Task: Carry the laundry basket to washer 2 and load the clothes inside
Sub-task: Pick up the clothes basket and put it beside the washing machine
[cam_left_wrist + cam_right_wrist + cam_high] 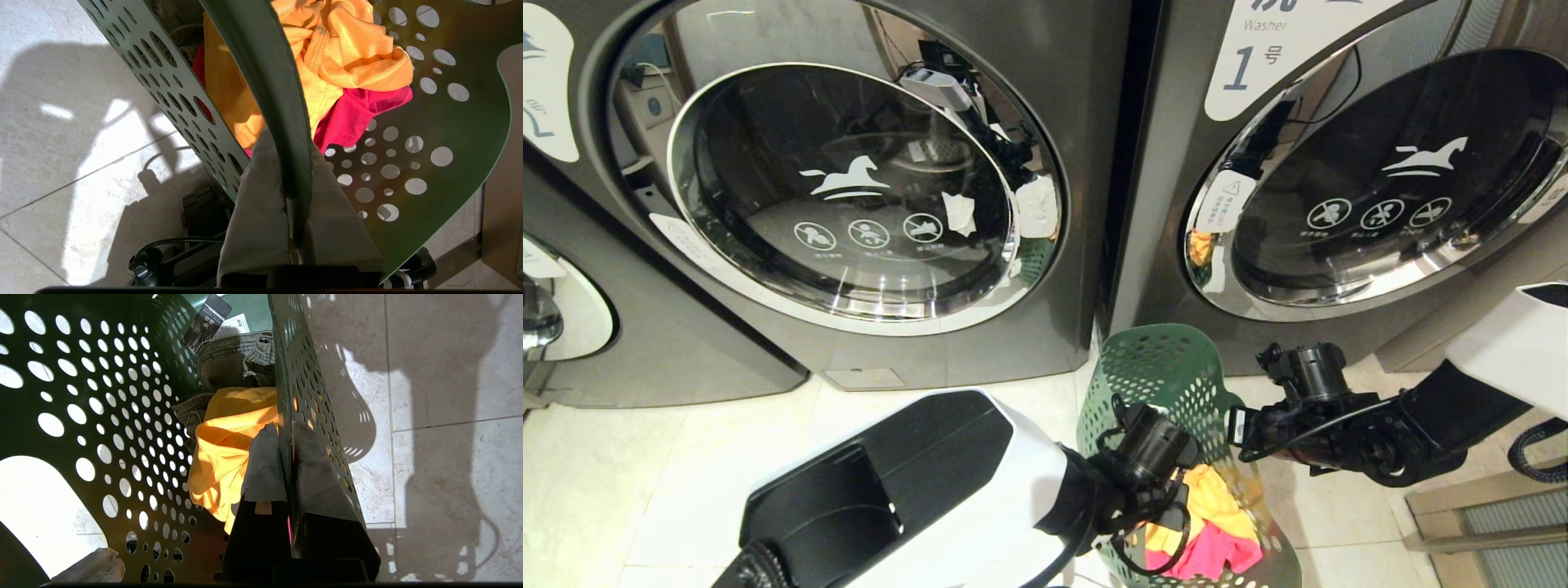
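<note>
Two dark grey front-load washers fill the upper head view. The right one carries a white label with the numeral 1; the left washer has its label cut off by the frame edge, so its number cannot be read. Both round glass doors are closed.

The laundry basket stands on the tiled floor in front of the gap between the machines, its near rim hidden behind the left arm. Inside lie an orange garment, a pink garment and denim.

The left pincer is clenched on the basket's rim. The right pincer is clenched on the opposite wall.
</note>
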Controlling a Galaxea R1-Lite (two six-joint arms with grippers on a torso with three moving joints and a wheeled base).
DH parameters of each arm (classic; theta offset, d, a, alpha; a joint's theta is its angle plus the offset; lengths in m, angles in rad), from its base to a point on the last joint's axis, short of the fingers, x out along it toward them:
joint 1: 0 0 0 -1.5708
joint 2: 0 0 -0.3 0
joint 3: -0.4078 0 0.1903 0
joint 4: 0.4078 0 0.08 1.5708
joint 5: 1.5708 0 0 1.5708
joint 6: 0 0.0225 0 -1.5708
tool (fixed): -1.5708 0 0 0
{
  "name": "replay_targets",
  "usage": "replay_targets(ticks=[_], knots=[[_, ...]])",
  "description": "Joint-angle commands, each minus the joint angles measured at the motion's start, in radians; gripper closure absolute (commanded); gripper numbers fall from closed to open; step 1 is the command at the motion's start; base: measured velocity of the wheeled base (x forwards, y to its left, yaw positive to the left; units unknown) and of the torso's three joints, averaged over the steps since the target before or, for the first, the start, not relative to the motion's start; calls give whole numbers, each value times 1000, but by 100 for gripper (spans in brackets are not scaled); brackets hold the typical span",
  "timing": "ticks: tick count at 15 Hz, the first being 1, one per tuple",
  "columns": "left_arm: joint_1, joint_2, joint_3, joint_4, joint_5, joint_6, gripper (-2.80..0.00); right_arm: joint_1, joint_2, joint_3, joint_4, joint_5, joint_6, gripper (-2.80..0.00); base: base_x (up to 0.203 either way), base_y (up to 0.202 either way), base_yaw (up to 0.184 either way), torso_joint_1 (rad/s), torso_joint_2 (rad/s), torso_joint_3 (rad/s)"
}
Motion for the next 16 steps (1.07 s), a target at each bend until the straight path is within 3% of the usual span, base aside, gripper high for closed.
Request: replay_targets(ticks=[1,7,8,9,10,14,16], knots=[[0,0,0,-2,1,-2,0,-1,2,0,-4,0,2,0,0,0,0,0,0,0],[2,-12,-18,30,1,-20,0,-1,11,1,-17,0,1,0,0,0,0,0,0,0],[1,-11,-27,57,3,-21,-24,-1,17,2,-28,0,1,0,0,0,0,0,0,0],[0,-3,-30,64,5,-21,-280,-1,25,4,-43,-2,0,0,0,0,0,0,0,0],[0,4,-33,64,8,-22,-280,-1,25,3,-45,-1,0,-280,0,0,0,0,0,0],[2,7,-41,89,11,-25,-280,-1,32,1,-45,-2,1,-280,0,0,0,0,0,0],[5,-19,-37,167,22,-25,-280,-1,7,4,-44,-2,-2,-280,0,0,0,0,0,0]])
